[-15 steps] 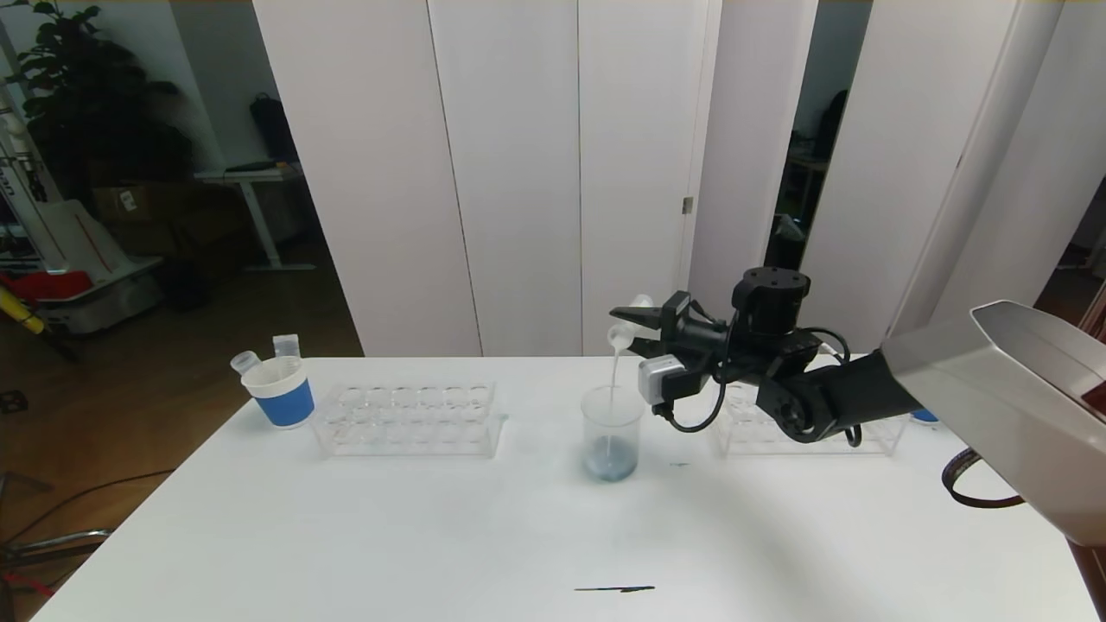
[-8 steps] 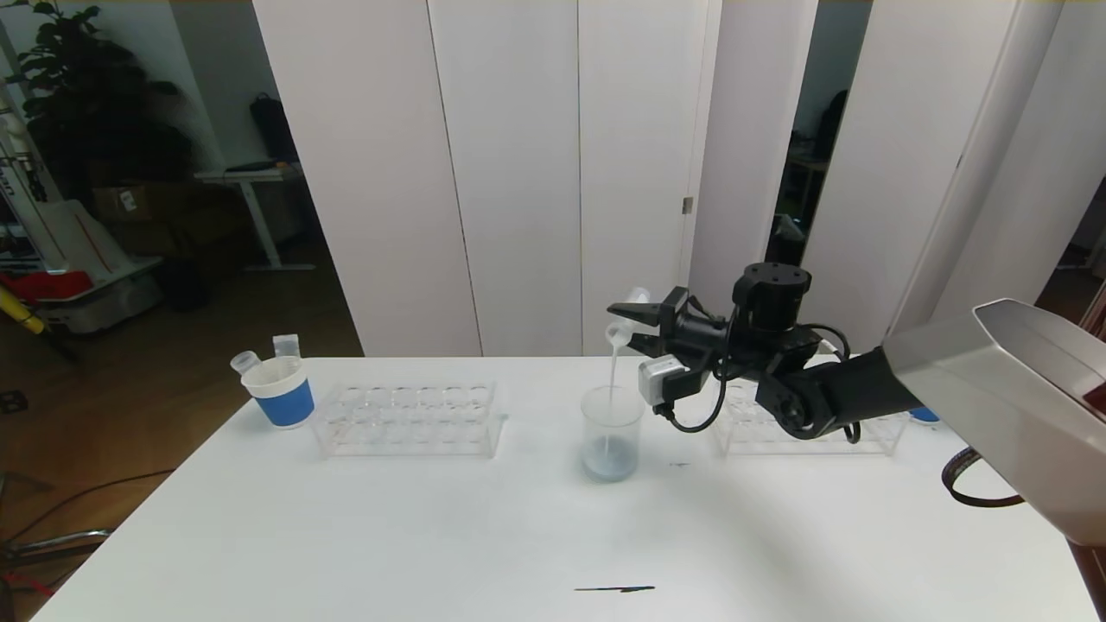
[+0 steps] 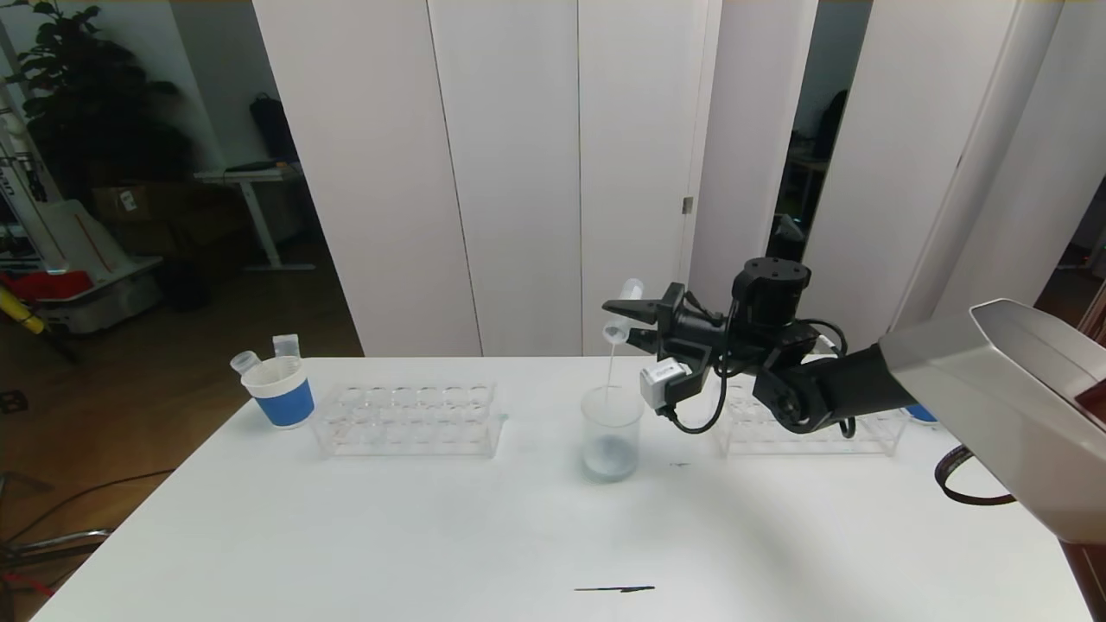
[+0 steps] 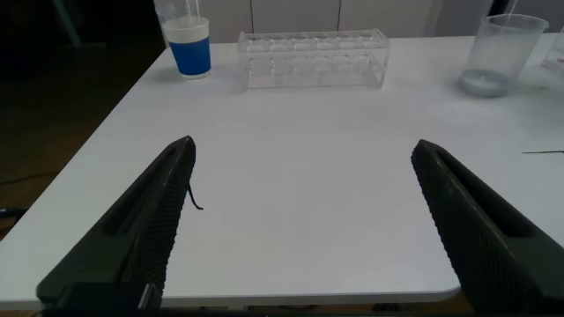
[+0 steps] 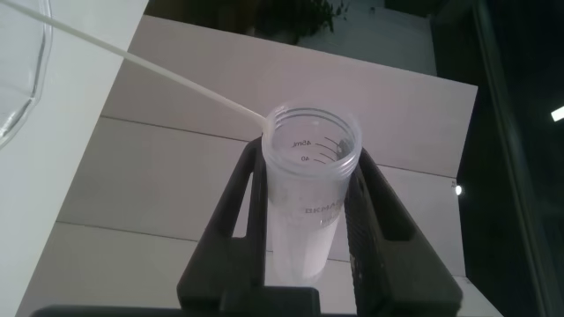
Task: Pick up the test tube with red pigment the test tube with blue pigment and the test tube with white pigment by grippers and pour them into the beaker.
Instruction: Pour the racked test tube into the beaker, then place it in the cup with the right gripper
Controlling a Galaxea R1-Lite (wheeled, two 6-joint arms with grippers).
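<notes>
Tilt of the test tube with white pigment (image 3: 624,309), clamped in the right gripper (image 3: 635,321), has steepened, thinning its stream into the beaker (image 3: 612,432) below; pour nearly done; left gripper (image 4: 304,229) idle, jaws apart.

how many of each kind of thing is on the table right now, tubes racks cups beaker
test tubes: 3, one held tipped over the beaker by the right end effector, two in the left cup
tube racks: 2
paper cups: 2
beaker: 1
total: 8
</notes>
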